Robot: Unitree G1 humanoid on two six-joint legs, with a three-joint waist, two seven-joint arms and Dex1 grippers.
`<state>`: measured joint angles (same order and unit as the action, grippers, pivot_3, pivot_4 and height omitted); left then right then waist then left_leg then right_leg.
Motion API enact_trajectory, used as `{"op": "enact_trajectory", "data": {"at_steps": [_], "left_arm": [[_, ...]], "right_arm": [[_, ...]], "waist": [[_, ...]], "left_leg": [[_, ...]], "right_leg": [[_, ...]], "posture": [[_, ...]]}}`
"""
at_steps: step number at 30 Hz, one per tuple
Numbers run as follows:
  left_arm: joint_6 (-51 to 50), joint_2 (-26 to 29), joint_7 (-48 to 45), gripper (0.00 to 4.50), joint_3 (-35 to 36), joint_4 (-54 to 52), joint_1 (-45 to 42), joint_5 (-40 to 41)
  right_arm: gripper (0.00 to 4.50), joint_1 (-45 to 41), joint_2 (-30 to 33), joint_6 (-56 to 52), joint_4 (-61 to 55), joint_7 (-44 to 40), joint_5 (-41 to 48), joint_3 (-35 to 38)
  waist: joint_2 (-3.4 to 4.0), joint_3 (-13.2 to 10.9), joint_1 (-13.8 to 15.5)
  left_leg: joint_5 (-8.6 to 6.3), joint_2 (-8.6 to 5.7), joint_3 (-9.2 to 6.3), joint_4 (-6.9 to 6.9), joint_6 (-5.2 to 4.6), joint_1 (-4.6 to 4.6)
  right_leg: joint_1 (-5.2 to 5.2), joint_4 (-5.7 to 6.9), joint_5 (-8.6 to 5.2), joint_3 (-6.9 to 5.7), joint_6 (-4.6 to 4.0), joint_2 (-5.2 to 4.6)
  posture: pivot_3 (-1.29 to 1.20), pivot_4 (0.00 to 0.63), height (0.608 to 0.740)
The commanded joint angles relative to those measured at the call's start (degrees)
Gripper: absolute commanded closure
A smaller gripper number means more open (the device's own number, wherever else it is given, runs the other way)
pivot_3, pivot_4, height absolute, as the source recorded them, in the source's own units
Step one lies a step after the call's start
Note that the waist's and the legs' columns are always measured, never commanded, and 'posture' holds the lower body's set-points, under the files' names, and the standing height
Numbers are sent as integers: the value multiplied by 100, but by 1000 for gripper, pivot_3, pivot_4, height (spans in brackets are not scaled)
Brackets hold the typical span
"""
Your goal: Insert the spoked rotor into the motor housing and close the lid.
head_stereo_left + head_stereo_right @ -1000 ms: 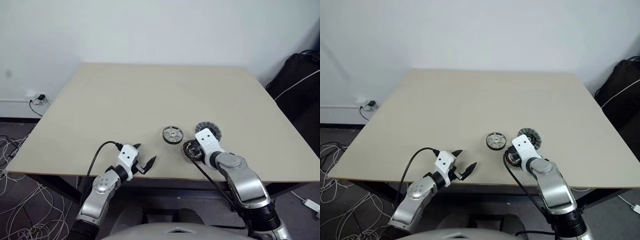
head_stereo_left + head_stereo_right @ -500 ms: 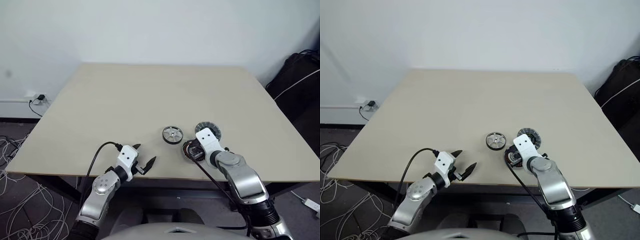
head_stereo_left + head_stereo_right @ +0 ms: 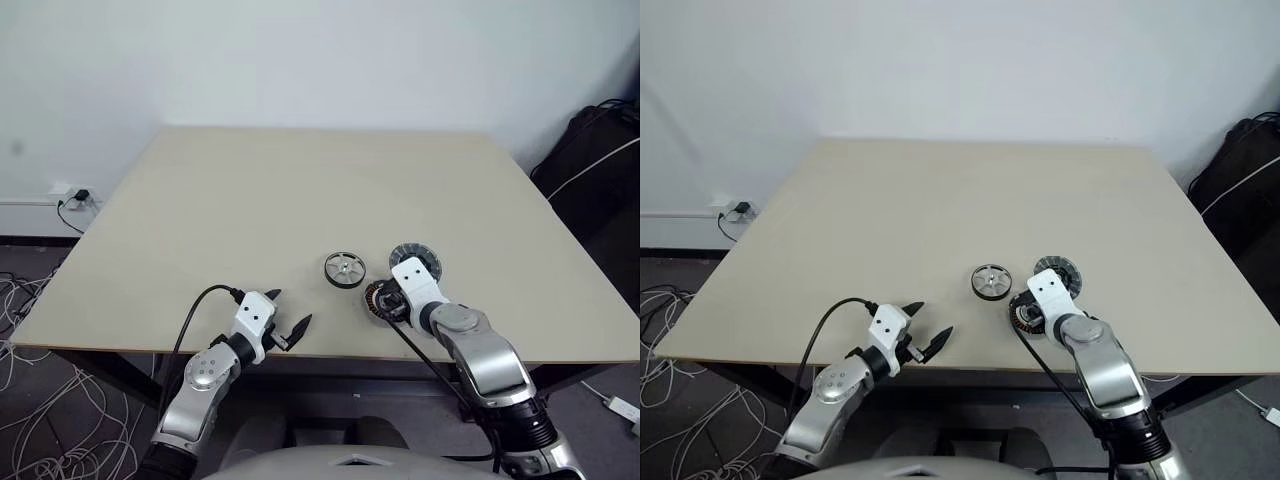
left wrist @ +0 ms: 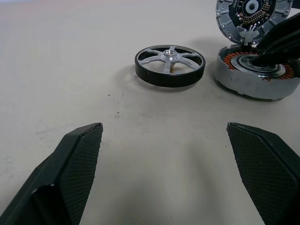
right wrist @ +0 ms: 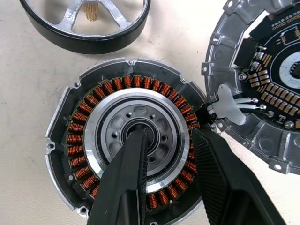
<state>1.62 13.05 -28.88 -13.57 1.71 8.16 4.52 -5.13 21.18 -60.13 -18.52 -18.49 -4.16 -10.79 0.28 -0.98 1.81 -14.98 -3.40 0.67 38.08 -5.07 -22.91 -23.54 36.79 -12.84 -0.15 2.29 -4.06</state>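
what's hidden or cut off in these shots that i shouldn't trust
- Motor housing: in the right wrist view the right hand covers its near windings and part of the centre bore; in the left eye view the wrist hides most of it.
- Lid: cut off by the frame edge in both wrist views.
- Spoked rotor: only its near part shows in the right wrist view.

Beige table (image 3: 250, 200), white wall (image 3: 300, 60), floor cables (image 3: 30, 420).

On the table (image 3: 250, 200), the spoked rotor (image 3: 345, 270) lies left of the motor housing (image 5: 131, 140) — the lid (image 5: 276, 84) sits just behind the housing, touching it.
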Motion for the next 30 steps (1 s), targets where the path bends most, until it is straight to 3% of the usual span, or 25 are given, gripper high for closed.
{"op": "enact_trajectory", "data": {"at_steps": [1,8,11,14,30], "left_arm": [[44,-17,-33,0,-5,-200,-29,23],[28,-23,-24,0,-13,-235,-5,24],[23,-32,-15,0,-15,-242,-1,23],[23,-41,-7,0,-16,-248,2,23],[-8,-42,5,0,-2,-259,5,28]], "right_arm": [[2922,-93,-7,79,-11,54,18,11],[2922,-129,-19,-15,-19,9,57,-96],[3543,-153,-16,-79,-19,-14,74,-132],[4476,-167,-14,-114,-13,-29,84,-155],[4476,-238,70,75,-327,61,86,-3]], "waist": [[0,0,0],[0,1,-4],[0,1,-7],[-5,8,-14],[-1,6,-19]], "left_leg": [[0,0,0,0,0,0],[0,0,0,0,0,0],[0,0,0,0,0,0],[0,0,0,0,0,1],[0,0,0,0,0,0]], "right_leg": [[0,0,0,0,0,0],[0,0,0,0,0,0],[0,0,0,0,0,0],[1,1,0,0,0,0],[0,-1,2,0,2,0]], "posture": [[0,0,740],[0,0,740],[0,0,740],[0,0,740],[0,0,740]]}}
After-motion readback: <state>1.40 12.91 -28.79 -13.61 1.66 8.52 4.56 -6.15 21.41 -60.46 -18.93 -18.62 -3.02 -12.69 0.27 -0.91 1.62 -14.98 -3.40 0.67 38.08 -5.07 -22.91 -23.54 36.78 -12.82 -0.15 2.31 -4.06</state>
